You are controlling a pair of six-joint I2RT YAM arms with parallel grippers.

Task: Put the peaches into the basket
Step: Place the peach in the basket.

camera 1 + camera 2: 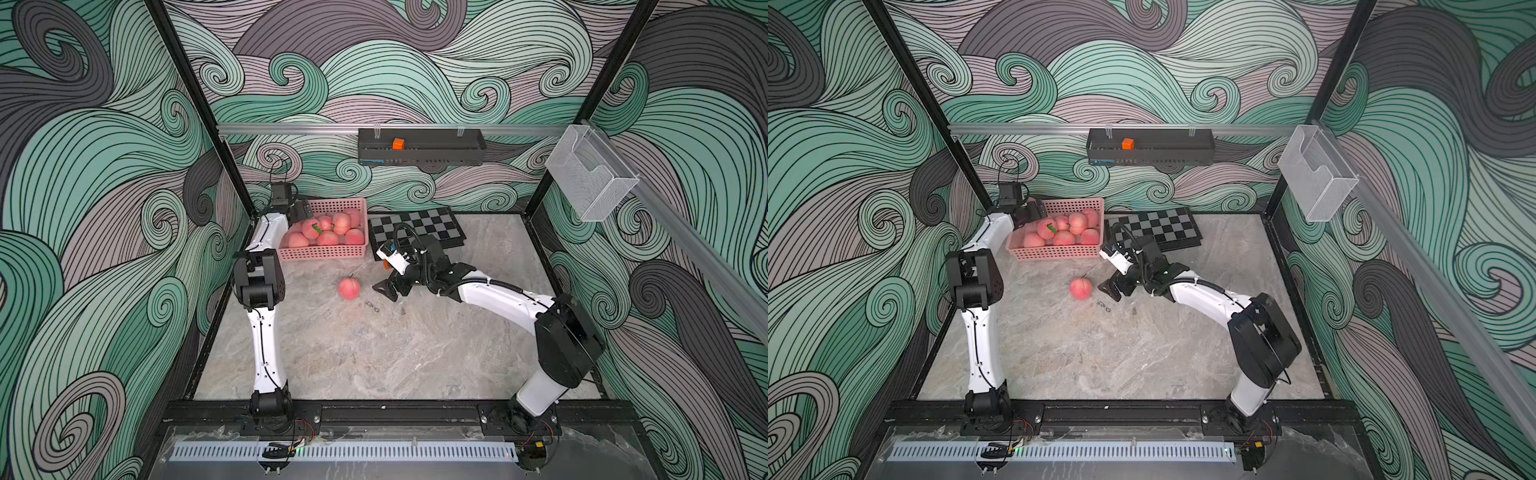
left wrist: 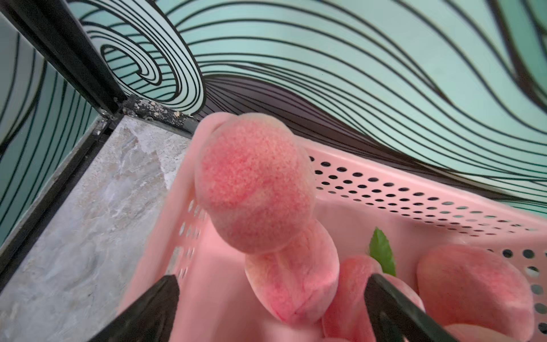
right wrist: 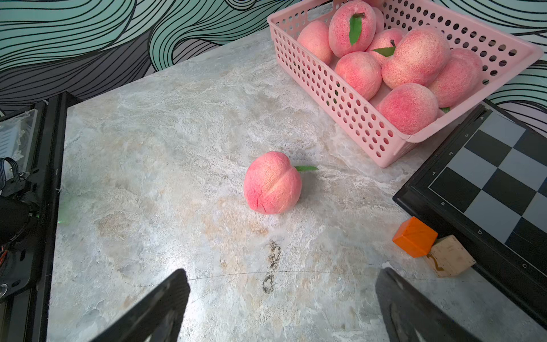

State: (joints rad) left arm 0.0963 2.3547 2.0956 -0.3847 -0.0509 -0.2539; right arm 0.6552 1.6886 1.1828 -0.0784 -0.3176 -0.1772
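Right gripper [image 3: 283, 271] fingers nearest lens: spread wide, nothing between, high over table [image 3: 142, 154], aimed at lone peach [image 3: 272, 183] lying just ahead, near basket [image 3: 340, 97] front wall. Left gripper [image 2: 272, 278] over basket corner, jaws wide apart, gripping nothing; one peach [image 2: 254, 183] free ahead of it, above pile of peaches [image 1: 328, 237]. Step judged: final pick. Next move: right arm advance, straddle peach, close gently, lift over rim, drop in. Roll risk on contact.
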